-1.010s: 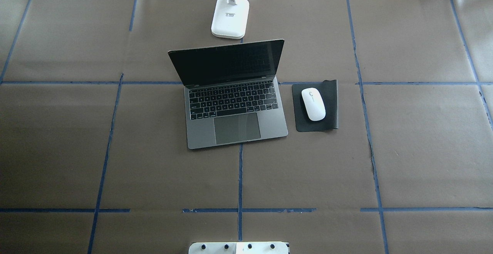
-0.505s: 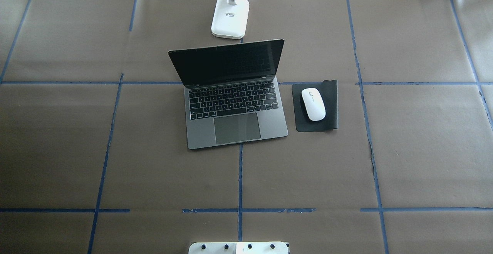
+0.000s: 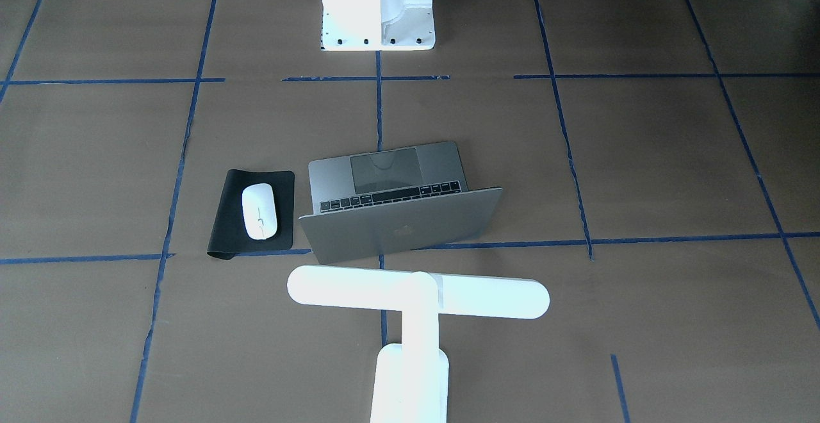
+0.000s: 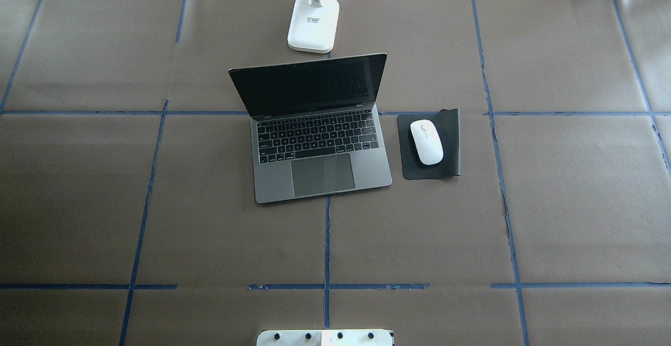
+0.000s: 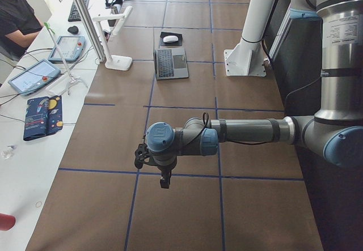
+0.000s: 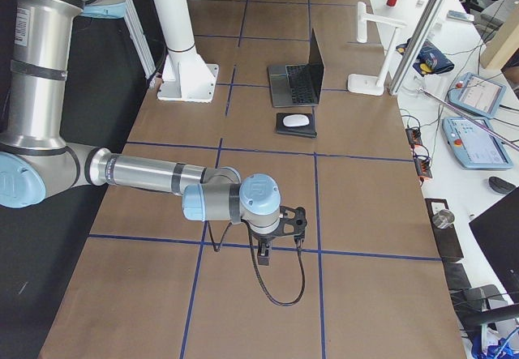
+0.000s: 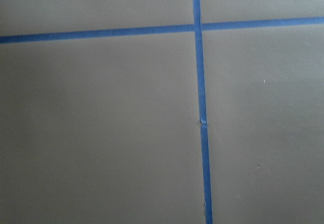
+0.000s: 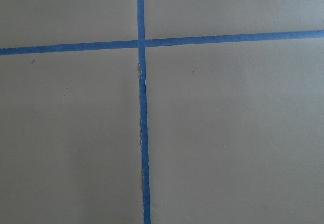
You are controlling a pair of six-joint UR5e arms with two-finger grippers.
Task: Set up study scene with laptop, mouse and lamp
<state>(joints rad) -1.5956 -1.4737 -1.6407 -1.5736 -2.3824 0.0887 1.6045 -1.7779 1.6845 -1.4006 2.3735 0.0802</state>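
Laptop (image 4: pixel 321 149), open on the table (image 4: pixel 550 204): likely stiff, heavy, fragile at the hinge; grip the base edge. Left pincer (image 5: pixel 164 182) and right pincer (image 6: pixel 263 254) hang far off, opening cannot be told

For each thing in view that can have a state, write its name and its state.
laptop: open, screen dark.
mouse: resting on the pad.
pad: lying beside the laptop.
lamp: upright; lit or not, cannot tell.
left gripper: open or shut, cannot tell.
right gripper: cannot tell.
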